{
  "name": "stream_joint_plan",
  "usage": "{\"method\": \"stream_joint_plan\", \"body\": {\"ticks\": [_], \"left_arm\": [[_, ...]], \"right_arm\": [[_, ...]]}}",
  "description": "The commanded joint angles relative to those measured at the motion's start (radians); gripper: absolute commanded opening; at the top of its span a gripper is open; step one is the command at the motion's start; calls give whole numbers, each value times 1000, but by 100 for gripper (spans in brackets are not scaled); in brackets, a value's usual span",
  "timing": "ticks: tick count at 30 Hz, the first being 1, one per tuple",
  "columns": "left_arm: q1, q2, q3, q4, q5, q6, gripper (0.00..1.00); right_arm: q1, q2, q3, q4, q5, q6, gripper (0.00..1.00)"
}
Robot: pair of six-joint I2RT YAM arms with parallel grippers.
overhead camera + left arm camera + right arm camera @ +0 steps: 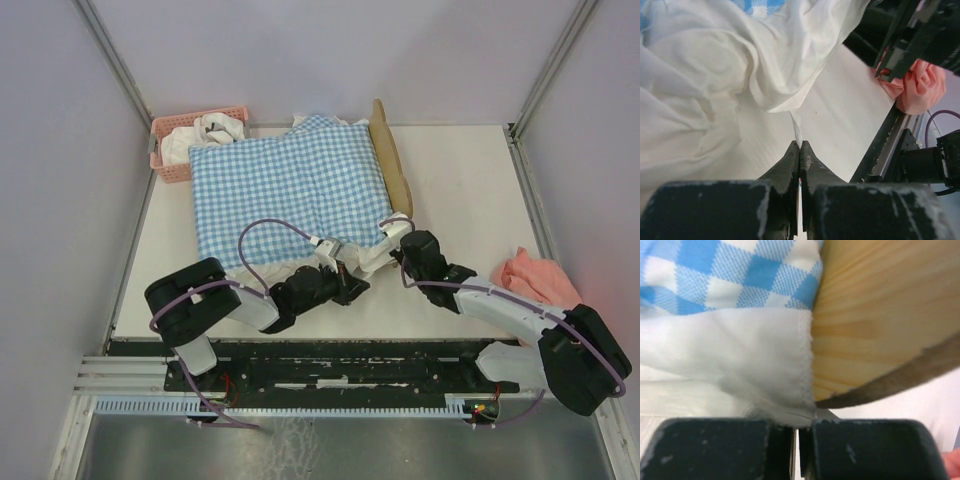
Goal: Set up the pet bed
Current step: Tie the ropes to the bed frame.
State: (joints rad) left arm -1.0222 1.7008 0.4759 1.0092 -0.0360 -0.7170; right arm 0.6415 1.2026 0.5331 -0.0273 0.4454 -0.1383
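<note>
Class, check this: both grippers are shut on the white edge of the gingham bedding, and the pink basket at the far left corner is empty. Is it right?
One error: the pink basket is not empty; the top external view shows white cloth bundled in it. The rest stands: the left gripper and right gripper are both shut on the gingham bedding at its white edge.

The pet bed (392,168) shows only its light-wood headboard (880,315), a long board with a curving edge, rising along the right side of the blue-white gingham bedding (290,190). The rest lies hidden beneath that bedding (up close: pale grain, darker rim).
</note>
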Motion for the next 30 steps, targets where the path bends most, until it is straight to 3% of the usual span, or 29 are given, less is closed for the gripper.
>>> {"method": "stream_joint_plan", "body": {"ticks": [1, 5, 18, 26, 30], "left_arm": [[-5, 23, 4, -18, -33, 14, 3], [-6, 90, 21, 27, -15, 2, 3], [-24, 103, 23, -32, -79, 41, 3], [-43, 61, 45, -144, -142, 51, 26], [-73, -28, 52, -236, -212, 86, 32]], "right_arm": [[-28, -69, -34, 130, -144, -62, 2], [-29, -119, -98, 163, -270, -150, 2], [-28, -103, -161, 205, -397, -198, 2], [-27, -113, -177, 238, -413, -221, 2], [-28, -121, -177, 235, -420, -225, 2]]}}
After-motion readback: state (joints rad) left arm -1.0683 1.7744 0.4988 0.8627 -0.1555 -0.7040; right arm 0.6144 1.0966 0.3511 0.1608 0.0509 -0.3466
